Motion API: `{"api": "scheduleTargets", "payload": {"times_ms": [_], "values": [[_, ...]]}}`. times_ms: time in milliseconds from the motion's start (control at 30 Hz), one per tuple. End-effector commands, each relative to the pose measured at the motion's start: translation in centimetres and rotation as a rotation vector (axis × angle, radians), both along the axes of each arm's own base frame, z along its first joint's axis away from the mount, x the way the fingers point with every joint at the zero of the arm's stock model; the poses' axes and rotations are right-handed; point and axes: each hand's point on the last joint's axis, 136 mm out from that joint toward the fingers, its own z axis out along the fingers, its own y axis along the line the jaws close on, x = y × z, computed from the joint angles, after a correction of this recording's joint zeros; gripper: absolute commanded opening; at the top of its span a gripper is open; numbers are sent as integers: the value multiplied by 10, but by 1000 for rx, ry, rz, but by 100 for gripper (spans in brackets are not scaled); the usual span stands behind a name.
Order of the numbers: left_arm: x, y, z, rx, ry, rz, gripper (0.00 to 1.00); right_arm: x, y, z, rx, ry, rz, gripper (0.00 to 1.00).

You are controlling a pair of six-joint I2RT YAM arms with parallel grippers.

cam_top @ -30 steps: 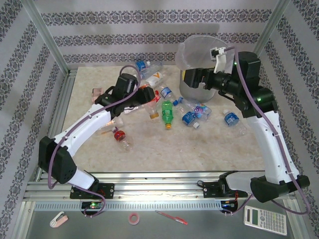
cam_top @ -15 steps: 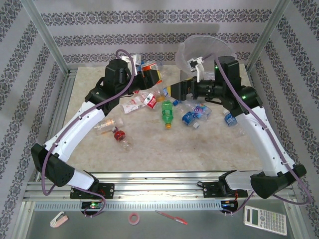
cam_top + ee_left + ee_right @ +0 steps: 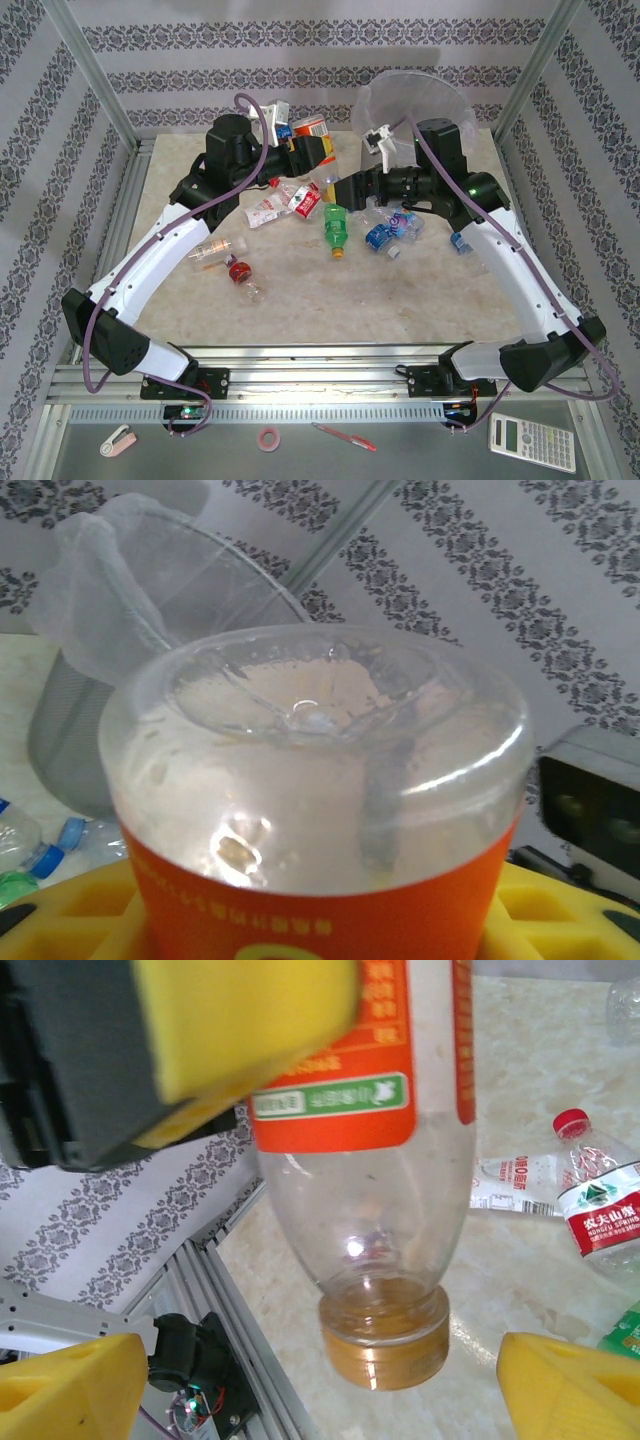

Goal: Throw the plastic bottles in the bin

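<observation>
- Striped, flower-patterned wallpaper closes in three sides of a pale marbled worktop [image 3: 400,300].
- Left hand [image 3: 318,148] is raised above the far side of the worktop. Its yellow pads [image 3: 250,1020] pinch an orange-labelled bottle [image 3: 312,126] round the body, with the amber cap hanging downward.
- Right hand [image 3: 342,188] sits just beside and below it, its fingers [image 3: 565,1380] spread wide and gripping nothing. The bottle's cap end hangs between them, apart from both.
- Bin [image 3: 420,85], grey with a clear bag folded over its rim, stands at the far right behind the right arm. The held bottle is near it but not yet over it.
- Progress, as I judge it, is somewhere short of halfway. One bottle is in the air, and I cannot tell what already lies in the bin.
- Roughly ten bottles lie scattered on the worktop: a red-labelled bottle [image 3: 298,198], a green bottle [image 3: 335,225], blue-labelled bottles [image 3: 385,233], and a few nearer the left arm.
- Writing: the red label carries white Chinese characters, seemingly 农夫山泉. The orange label's white print and small green panel are too fine to read.
</observation>
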Motion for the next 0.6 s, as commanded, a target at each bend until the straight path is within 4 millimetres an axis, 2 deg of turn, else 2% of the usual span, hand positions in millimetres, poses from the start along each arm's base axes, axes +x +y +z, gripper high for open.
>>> {"api": "scheduleTargets", "payload": {"times_ms": [0, 133, 367, 567], "values": [[-16, -11, 45, -80, -108, -83, 39, -4, 5, -8, -17, -3, 34, 90], [-21, -18, 49, -106, -113, -127, 39, -2, 6, -10, -23, -3, 36, 89], [-24, -33, 45, -110, -98, -182, 39, -3, 10, -5, -9, -16, 51, 88], [-24, -39, 39, -108, -83, -197, 38, -1, 8, -1, -12, -36, 41, 83]]}}
